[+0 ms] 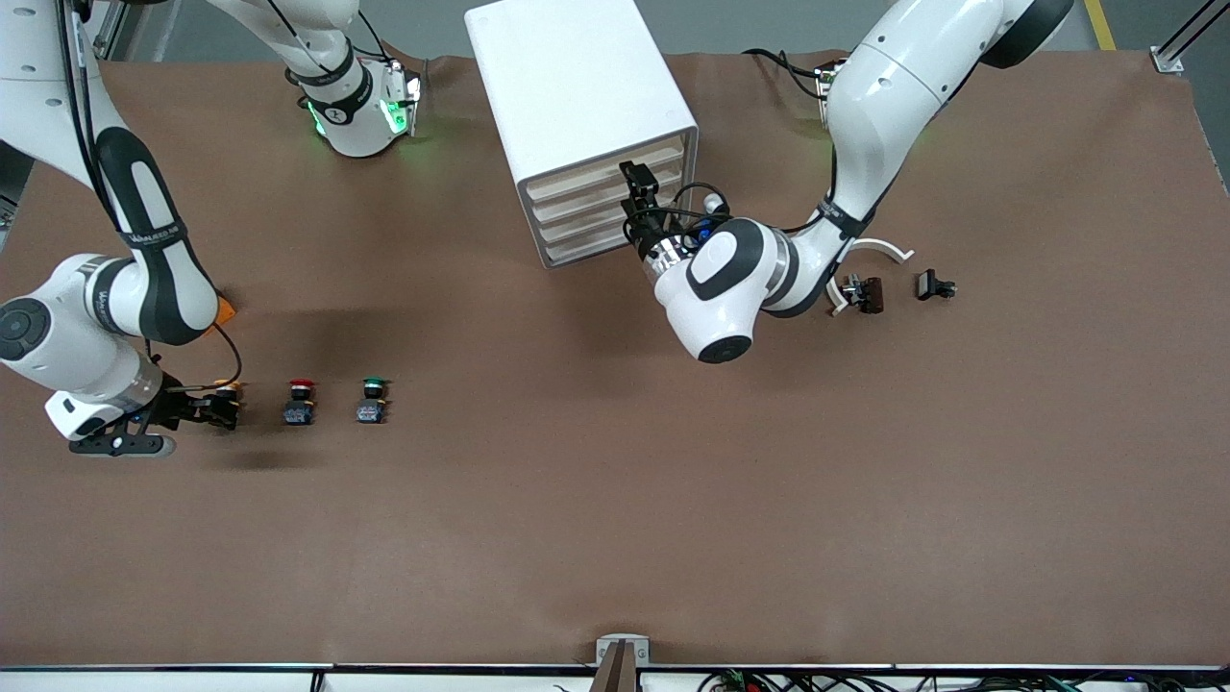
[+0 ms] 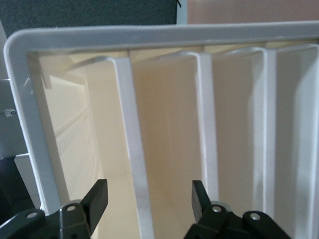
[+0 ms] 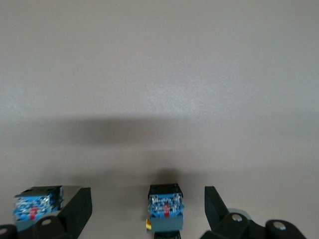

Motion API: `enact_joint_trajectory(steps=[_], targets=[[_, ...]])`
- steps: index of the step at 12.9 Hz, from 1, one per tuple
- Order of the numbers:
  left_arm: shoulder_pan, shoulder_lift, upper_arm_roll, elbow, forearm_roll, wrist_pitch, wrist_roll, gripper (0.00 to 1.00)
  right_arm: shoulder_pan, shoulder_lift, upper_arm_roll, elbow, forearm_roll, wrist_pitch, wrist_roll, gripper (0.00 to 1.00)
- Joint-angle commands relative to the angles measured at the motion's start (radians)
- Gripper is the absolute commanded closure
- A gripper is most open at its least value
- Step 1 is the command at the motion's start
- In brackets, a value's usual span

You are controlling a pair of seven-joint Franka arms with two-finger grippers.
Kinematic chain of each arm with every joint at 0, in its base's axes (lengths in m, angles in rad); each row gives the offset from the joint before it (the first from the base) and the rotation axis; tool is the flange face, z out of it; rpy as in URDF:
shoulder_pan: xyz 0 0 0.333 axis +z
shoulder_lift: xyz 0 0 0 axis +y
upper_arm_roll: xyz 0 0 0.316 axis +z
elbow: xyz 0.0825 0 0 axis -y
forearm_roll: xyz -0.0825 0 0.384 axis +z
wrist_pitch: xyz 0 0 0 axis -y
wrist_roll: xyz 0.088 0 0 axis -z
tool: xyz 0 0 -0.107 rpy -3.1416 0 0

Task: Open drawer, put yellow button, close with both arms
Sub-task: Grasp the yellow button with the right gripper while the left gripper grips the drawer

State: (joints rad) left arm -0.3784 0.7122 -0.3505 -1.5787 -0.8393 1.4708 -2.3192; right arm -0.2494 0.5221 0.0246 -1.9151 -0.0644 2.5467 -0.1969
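Both grippers are gaping wide: the right gripper (image 3: 147,209) is straddling the yellow button (image 3: 165,208), best squeezed centred, while the left gripper (image 2: 149,199) is bracketing the drawer (image 2: 137,149) front.

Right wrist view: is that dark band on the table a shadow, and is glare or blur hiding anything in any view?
Right wrist view: yes, a soft shadow band on the table; the yellow button between the open right gripper fingers is slightly soft. Left wrist view: the drawer fronts look washed out, edges blurred, with the left gripper open. Front view: even light, faint arm shadows, no glare.
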Motion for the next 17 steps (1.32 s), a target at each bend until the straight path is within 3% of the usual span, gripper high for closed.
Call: enact_joint_trajectory(steps=[1,5,9,10,12,13,14,16,17], targets=[[-0.016,0.009,0.001,0.017,-0.023,-0.015,-0.039,0.29,-0.027,0.027,0.017,0.001,-0.022,0.023,-0.035,0.0],[-0.027,0.03,0.001,0.017,-0.023,-0.015,-0.04,0.45,-0.048,0.055,0.017,-0.001,-0.021,0.02,-0.032,0.0],[-0.03,0.036,0.007,0.019,-0.021,-0.015,-0.055,0.93,-0.059,0.068,0.017,-0.002,-0.02,0.004,-0.03,0.0],[-0.027,0.036,0.01,0.019,-0.02,-0.015,-0.087,1.0,-0.059,0.07,0.017,-0.005,-0.02,0.004,-0.03,0.0],[-0.017,0.039,0.013,0.035,-0.017,-0.015,-0.101,1.0,-0.059,0.079,0.017,-0.007,-0.02,0.003,-0.035,0.0],[-0.01,0.046,0.018,0.048,-0.017,-0.015,-0.106,1.0,-0.059,0.079,0.017,-0.007,-0.02,0.001,-0.048,0.07],[-0.008,0.047,0.028,0.066,-0.017,-0.015,-0.115,1.0,-0.066,0.079,0.017,-0.005,-0.02,-0.012,-0.076,0.33],[-0.007,0.046,0.063,0.092,-0.018,-0.015,-0.131,1.0,-0.08,0.079,0.017,-0.005,-0.02,-0.022,-0.081,1.0],[-0.007,0.046,0.077,0.109,-0.018,-0.015,-0.129,1.0,-0.079,0.079,0.017,-0.004,-0.02,-0.022,-0.079,1.0]])
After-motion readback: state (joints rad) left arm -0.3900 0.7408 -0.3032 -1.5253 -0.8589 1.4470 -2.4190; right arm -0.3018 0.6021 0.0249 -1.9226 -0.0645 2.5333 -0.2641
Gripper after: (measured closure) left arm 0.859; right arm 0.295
